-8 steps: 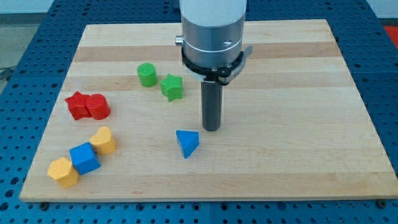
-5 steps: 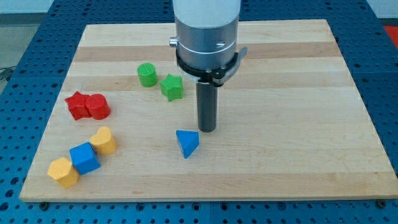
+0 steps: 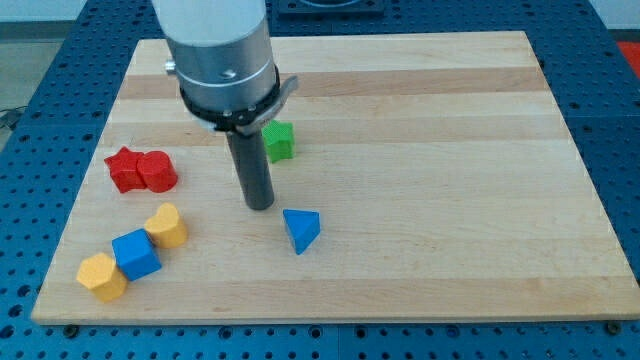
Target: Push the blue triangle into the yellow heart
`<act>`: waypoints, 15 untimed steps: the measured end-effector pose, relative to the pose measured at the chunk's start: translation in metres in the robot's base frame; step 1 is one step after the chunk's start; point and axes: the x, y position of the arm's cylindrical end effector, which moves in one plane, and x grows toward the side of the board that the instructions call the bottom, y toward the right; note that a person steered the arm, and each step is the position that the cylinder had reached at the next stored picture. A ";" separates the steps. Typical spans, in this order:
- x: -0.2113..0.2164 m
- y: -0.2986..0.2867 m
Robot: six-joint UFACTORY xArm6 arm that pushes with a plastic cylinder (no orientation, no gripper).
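The blue triangle [image 3: 301, 229] lies on the wooden board [image 3: 450, 150], below the middle. The yellow heart [image 3: 167, 225] lies to its left, touching a blue cube [image 3: 136, 254]. My tip [image 3: 260, 205] rests on the board just up and left of the blue triangle, a small gap apart, between the triangle and the heart.
A yellow block [image 3: 102, 276] touches the blue cube at lower left. Two red blocks [image 3: 140, 170] sit together at the left. A green star [image 3: 279, 140] shows partly behind the arm; the arm hides whatever lies to its left.
My tip has moved left, from up and right of the blue triangle to up and left of it. The arm now hides the green cylinder. No block has moved.
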 end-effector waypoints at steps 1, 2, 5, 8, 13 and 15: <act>-0.012 0.070; 0.035 0.141; 0.070 0.082; 0.028 0.016; 0.010 0.054; 0.003 0.033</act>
